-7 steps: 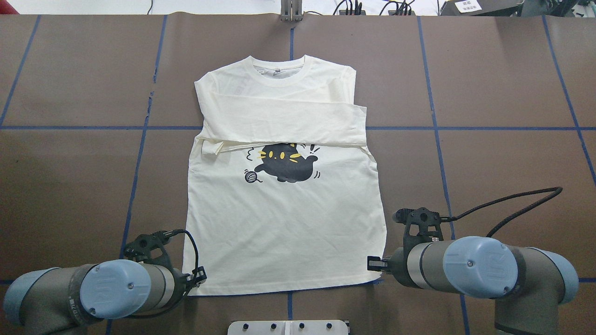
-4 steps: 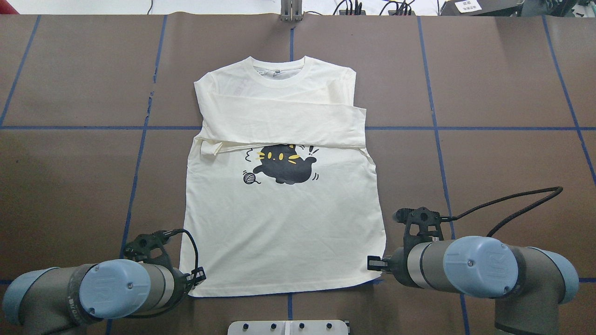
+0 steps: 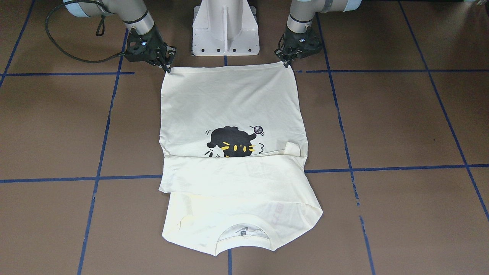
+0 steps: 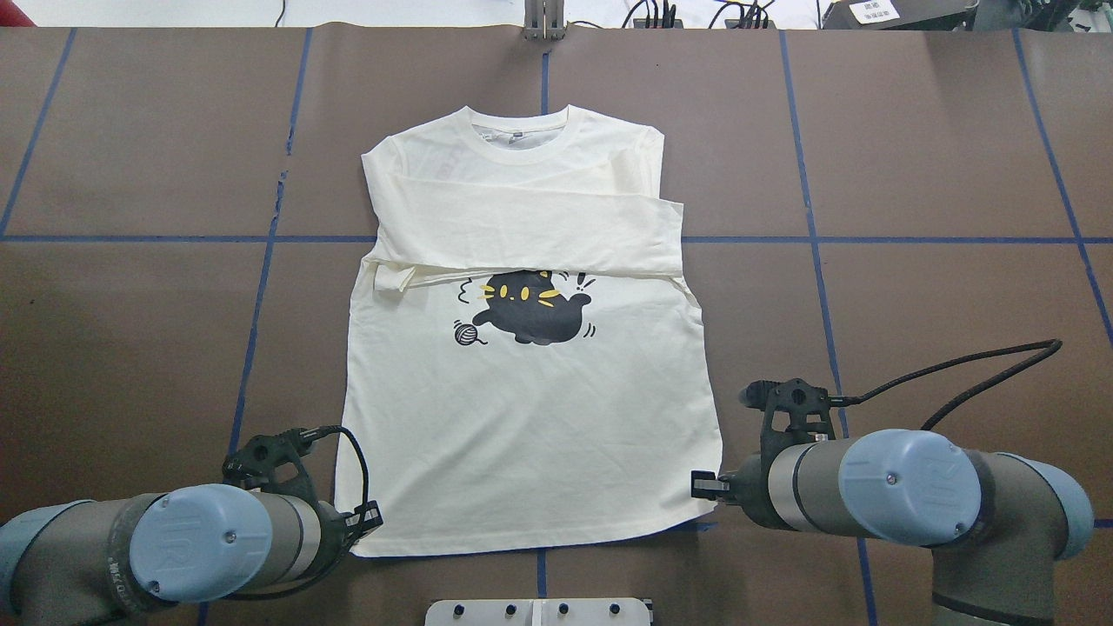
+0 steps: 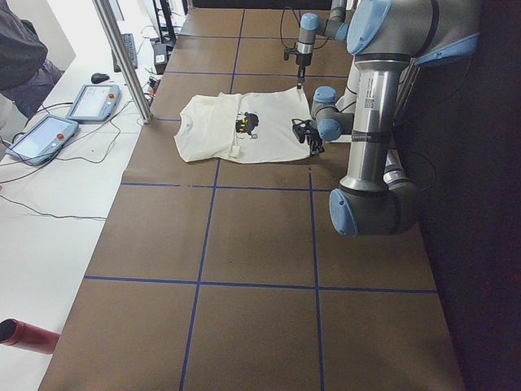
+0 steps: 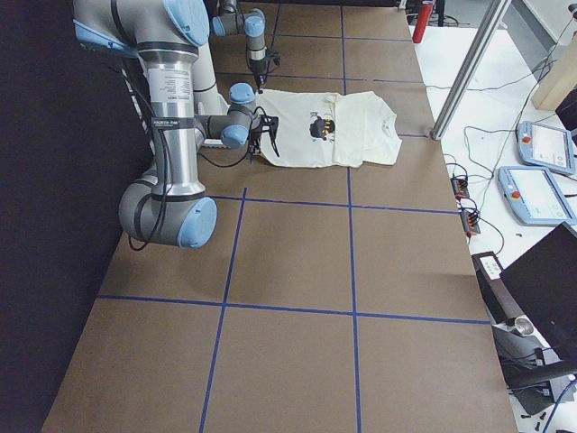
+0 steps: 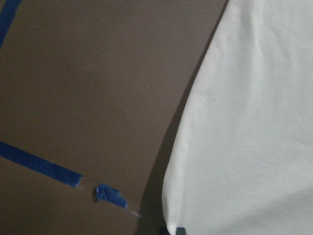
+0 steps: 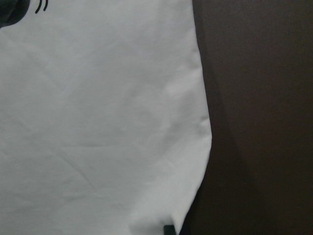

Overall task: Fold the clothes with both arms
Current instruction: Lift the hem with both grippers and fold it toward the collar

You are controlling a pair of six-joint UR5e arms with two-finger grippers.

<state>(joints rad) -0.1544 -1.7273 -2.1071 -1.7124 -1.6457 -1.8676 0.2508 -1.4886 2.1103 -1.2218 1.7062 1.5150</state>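
Observation:
The cream-white T-shirt (image 4: 530, 417) lies flat, print side up, collar at the far side. Both long sleeves are folded across the chest in a band (image 4: 522, 226) just above the black cat print (image 4: 526, 309). My left gripper (image 4: 365, 520) is shut on the near left hem corner, which also shows in the front-facing view (image 3: 286, 63). My right gripper (image 4: 704, 487) is shut on the near right hem corner, seen too in the front-facing view (image 3: 168, 68). Each wrist view shows the shirt's side edge (image 7: 244, 122) (image 8: 98, 122) and only a dark fingertip at the bottom.
The brown table mat carries a grid of blue tape lines (image 4: 261, 239). The white pedestal base (image 3: 225, 28) stands between the arms, right behind the hem. A black cable (image 4: 983, 369) loops from the right arm. Two teach pendants (image 5: 41, 137) lie on the side table.
Both grippers have lifted a little, and the shirt's hem and body have barely moved. The sleeves stay folded.

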